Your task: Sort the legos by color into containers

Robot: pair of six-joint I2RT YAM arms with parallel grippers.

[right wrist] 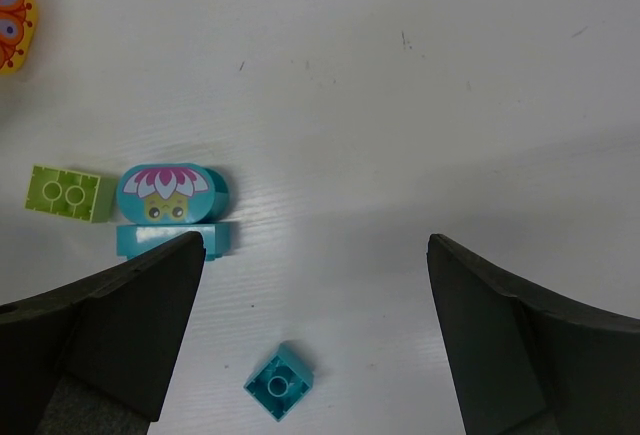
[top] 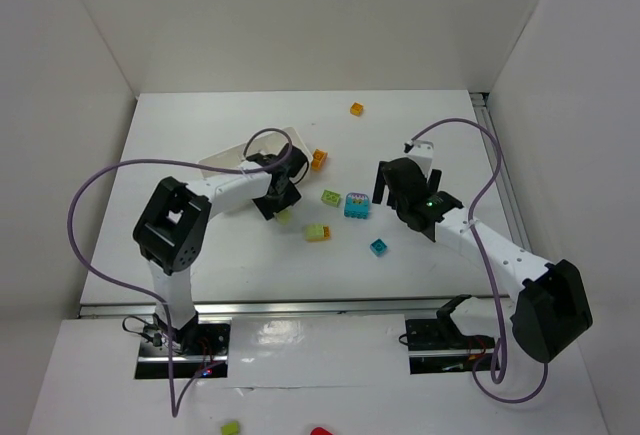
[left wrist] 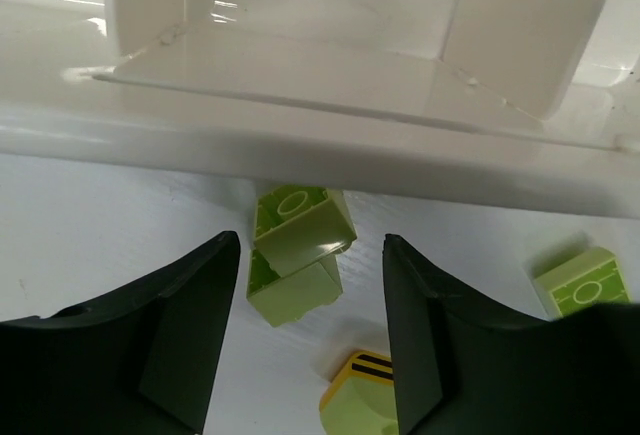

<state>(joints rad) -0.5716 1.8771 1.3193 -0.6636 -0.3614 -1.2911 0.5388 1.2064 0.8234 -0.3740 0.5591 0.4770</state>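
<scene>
Bright even overhead light, faint soft shadows, glare on white tray (left wrist: 300, 145), left fingers (left wrist: 150, 355) sl. blurred, pics otherwise sharp.

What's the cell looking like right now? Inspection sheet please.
Surface: white table, faint scuffs.
Job's things: white tray far left, its compartment in the left wrist view holding nothing; loose on the table: orange brick, second orange brick, lime brick, lime-yellow brick, printed cyan block, small cyan brick.
Clutter: stray lime brick and red item on the ledge in front of the arm bases.
Grippers: left gripper jaws open either side of a lime piece beside the tray; right gripper jaws wide open, nothing held.
Cables: left purple cable and right purple cable loop off the arms.
Surroundings: white walls on three sides.
</scene>
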